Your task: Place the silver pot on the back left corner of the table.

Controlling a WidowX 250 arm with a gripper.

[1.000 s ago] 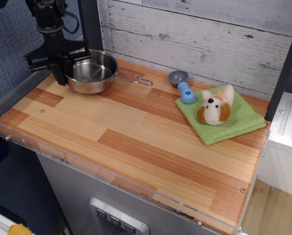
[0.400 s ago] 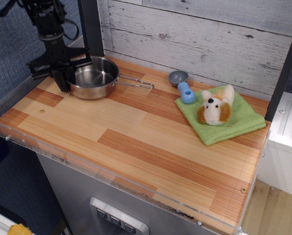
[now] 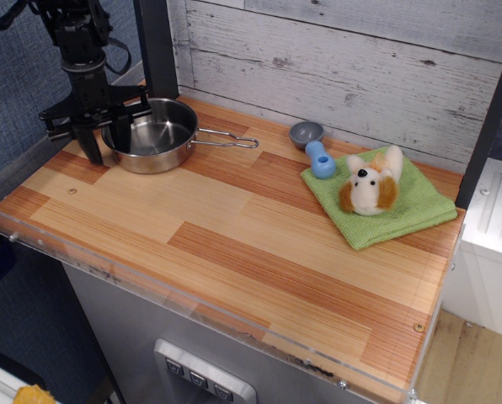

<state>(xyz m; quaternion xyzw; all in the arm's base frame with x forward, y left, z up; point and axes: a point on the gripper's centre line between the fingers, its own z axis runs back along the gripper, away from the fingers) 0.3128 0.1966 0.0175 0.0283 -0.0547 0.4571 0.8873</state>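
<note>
pot: silver pot (image 3: 156, 135) sits flat at worktop (image 3: 234, 244) back-left corner — handle points right
pincer: pincer (image 3: 104, 139) spread open, straddling pot's left rim, gripping nothing
step: release — placement looks done
next: lift straight up, clear rim

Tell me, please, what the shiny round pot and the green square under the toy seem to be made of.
Shiny round silver pot: probably polished stainless steel, since it mirrors its surroundings, with a thin wire loop handle. Green square cloth: apparently soft woven or terry fabric, matte, with a slightly nubby surface and limp edges.
</note>
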